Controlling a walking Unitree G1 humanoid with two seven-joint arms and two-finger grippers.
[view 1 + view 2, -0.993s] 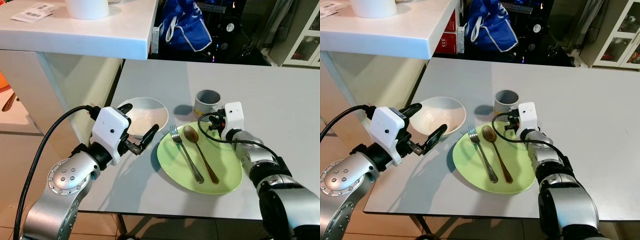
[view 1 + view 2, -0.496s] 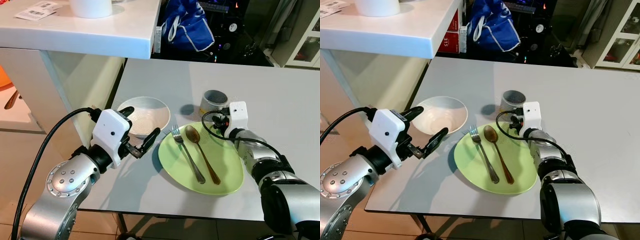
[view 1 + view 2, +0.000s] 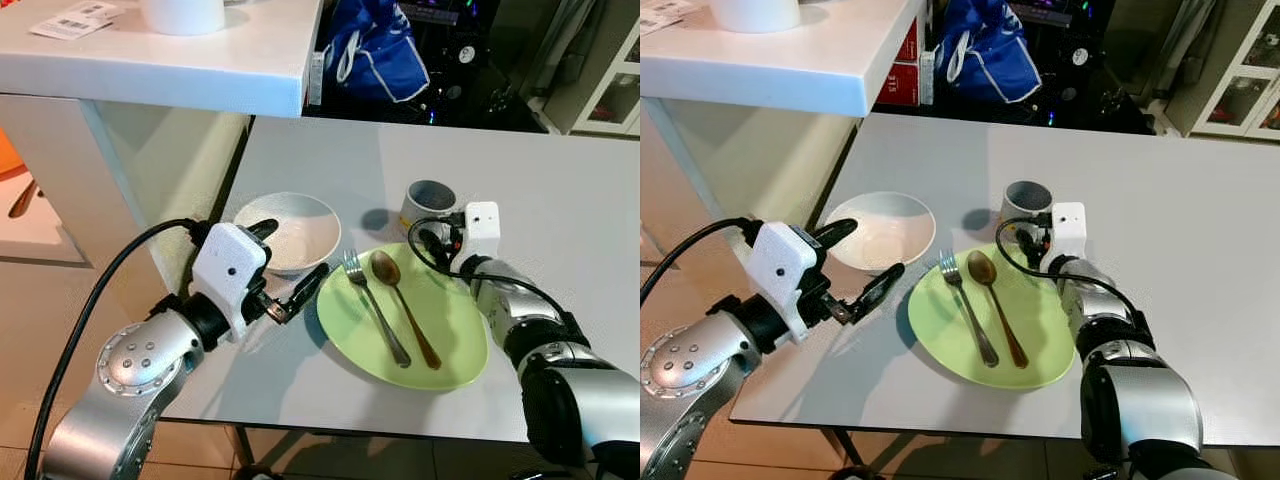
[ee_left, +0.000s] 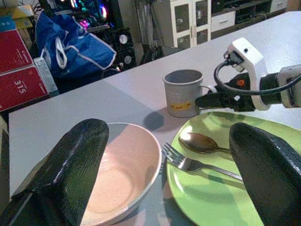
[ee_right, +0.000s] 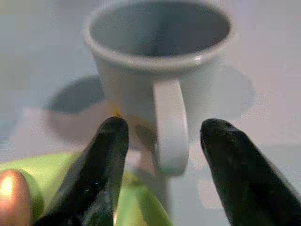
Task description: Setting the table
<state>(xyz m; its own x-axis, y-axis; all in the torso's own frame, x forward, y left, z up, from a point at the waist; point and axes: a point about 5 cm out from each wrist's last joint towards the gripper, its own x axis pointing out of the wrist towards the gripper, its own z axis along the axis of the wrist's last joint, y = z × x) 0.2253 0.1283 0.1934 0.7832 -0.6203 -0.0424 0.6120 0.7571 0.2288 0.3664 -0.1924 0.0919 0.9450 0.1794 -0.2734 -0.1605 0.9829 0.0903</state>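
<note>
A green plate (image 3: 450, 330) lies on the grey table with a fork (image 3: 375, 310) and a spoon (image 3: 400, 300) side by side on it. Left of the plate sits a white bowl (image 3: 290, 230). Behind the plate stands a grey mug (image 3: 428, 200) with its handle (image 5: 168, 127) turned toward my right gripper (image 5: 165, 125). That gripper is open, and the handle stands between its two fingers, apart from both. My left gripper (image 3: 290, 252) is open and hovers at the bowl's near rim, one finger (image 4: 80, 155) over the bowl (image 4: 122, 174).
A white counter (image 3: 200, 60) with a white container (image 3: 185, 12) overhangs the table's far left corner. A blue bag (image 3: 375, 50) sits in the dark space behind the table. The table's left edge (image 3: 235, 170) runs close to the bowl.
My right gripper has shifted slightly right with the mug, and the handle now sits between its fingers. My left gripper has edged slightly closer to the plate.
</note>
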